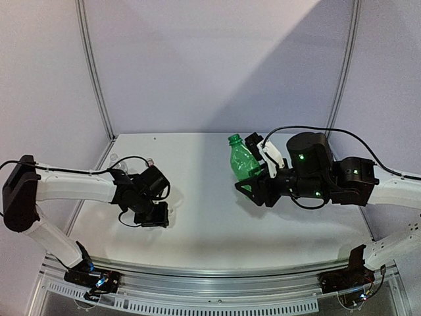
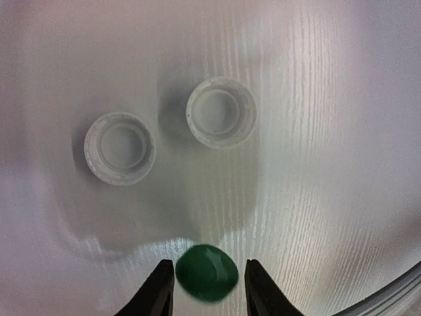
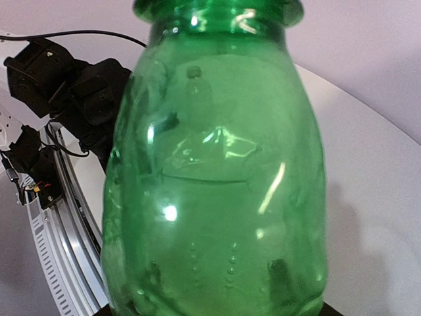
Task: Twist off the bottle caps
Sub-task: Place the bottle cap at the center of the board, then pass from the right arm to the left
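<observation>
Green cap [image 2: 206,275] off, loose between fingers of left end effector [image 2: 209,264], parted slightly wider than cap, over surface [image 2: 342,164]. Green bottle [image 1: 241,158] clamped, neck tilted left, in right end effector [image 1: 258,174].

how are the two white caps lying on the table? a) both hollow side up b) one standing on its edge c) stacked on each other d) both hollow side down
a: in the left wrist view one white cap and the other white cap both show their hollow insides, lying apart on the table.
</observation>
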{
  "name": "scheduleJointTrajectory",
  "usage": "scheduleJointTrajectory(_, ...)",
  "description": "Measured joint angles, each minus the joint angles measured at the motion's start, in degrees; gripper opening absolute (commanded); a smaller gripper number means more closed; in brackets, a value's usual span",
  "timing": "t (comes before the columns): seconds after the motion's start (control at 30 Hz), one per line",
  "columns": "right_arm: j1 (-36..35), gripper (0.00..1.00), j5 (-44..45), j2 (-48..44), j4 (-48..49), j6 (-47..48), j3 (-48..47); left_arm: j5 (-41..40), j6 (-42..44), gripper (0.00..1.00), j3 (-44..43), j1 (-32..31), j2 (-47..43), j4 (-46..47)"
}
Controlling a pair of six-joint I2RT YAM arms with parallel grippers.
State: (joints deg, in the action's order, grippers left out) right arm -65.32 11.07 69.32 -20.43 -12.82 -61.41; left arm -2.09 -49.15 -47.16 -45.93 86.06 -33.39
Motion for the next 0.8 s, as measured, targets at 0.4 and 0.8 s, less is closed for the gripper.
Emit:
scheduleJointTrajectory(0.4,0.0,0.0,0.0,-0.4,-0.7,0.0,0.0,-0.1,-0.2,0.43,1.4,0.0,1.6,2.4)
scheduleJointTrajectory(0.8,0.0,0.0,0.0,-1.1,-1.0,0.0,1.0,-0.8,-0.4,0.48,-1.7,-0.7,-3.8,-0.2)
